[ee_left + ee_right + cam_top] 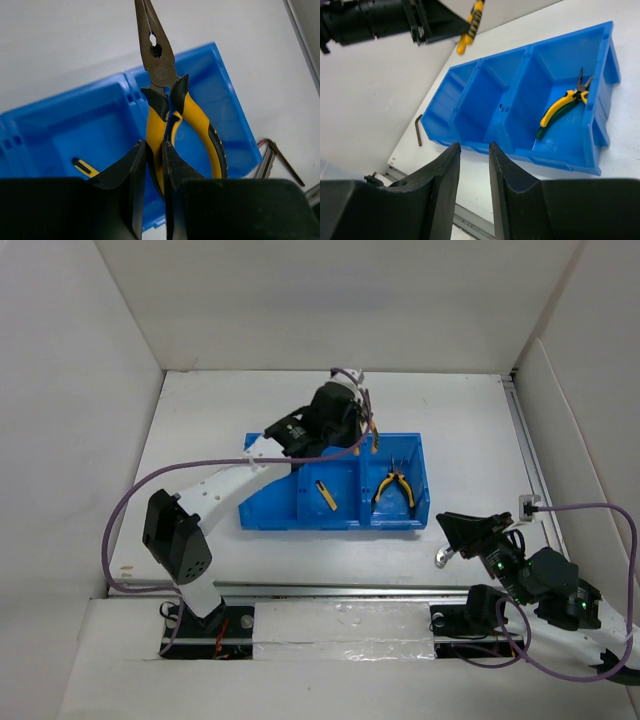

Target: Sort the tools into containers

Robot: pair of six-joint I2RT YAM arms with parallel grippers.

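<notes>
Reaching far with white left arm (225,480), left black gripper (154,150) pinched on yellow-handled pliers (197,117); right black gripper (473,147) raised, fingers (445,185) apart.

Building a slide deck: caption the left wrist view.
Left gripper holds yellow-handled pliers by one handle above the blue tray.

Top camera high, looking down; wrist cameras close, oblique; all share blue tray (300,520).

Tray (300,518) mid-table; pliers (393,487) in right compartment, stick tool (325,495) in middle compartment.
</notes>
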